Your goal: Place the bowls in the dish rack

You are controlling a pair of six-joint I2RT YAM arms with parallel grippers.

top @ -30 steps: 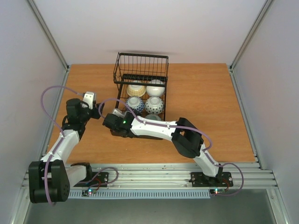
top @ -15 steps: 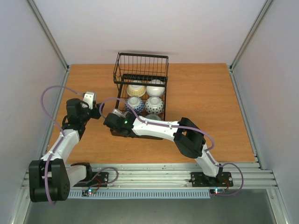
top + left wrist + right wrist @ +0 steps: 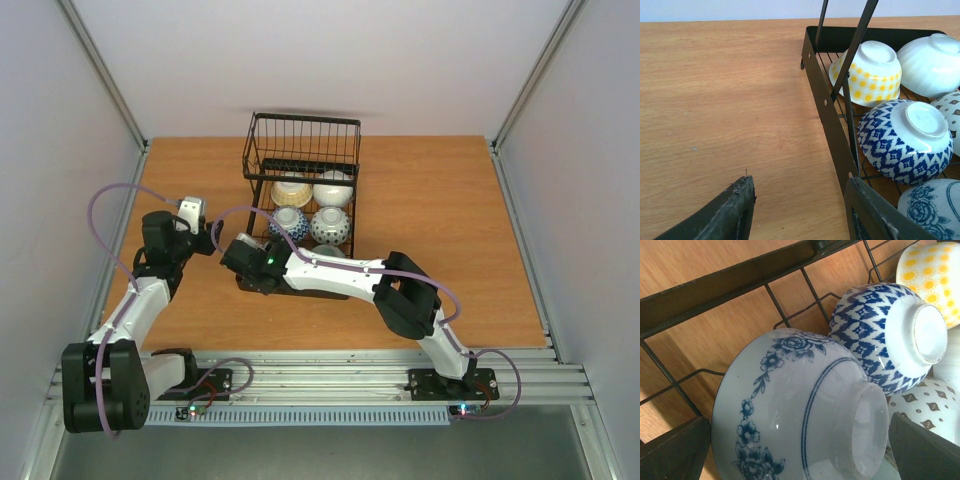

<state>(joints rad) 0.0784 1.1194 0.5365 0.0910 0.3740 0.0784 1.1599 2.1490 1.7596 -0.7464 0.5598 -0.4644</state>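
The right hand (image 3: 800, 445) is spread as wide as it goes, with one dark, matte finger (image 3: 675, 452) on each side of a floral bowl (image 3: 790, 405). This bowl is glossy white ceramic with blue roses and a thin blue band. It lies tipped over in the near-left corner of the dish rack (image 3: 302, 215), with its foot ring facing out. The pictures do not show whether the pads touch the glaze.

Just to the left, the left hand (image 3: 800, 222) hangs over the counter (image 3: 715, 90), a smooth orange wood-grain board. Its fingers are about half spread and hold nothing. One finger (image 3: 732, 215) is over bare wood and the other, seen from the wrist, overlaps the rack's flat black side rail (image 3: 827, 110).

The rack is made of thin black wire, and the counter shows through its floor grid. The other bowls sit behind the floral bowl, all round, glazed and turned foot-up:
- **Zigzag bowl** (image 3: 905, 142): deep blue zigzags on white, next to the floral bowl.
- **Dotted bowl** (image 3: 925, 405): white with small brown diamonds, on the right of the zigzag bowl.
- **Yellow-flowered bowl** (image 3: 867, 72): one row further back.
- **Ribbed white bowl** (image 3: 932, 62): in that same far row, on the right.

At the far end the taller basket section (image 3: 302, 135) rises — its vertical wires hold no bowl.
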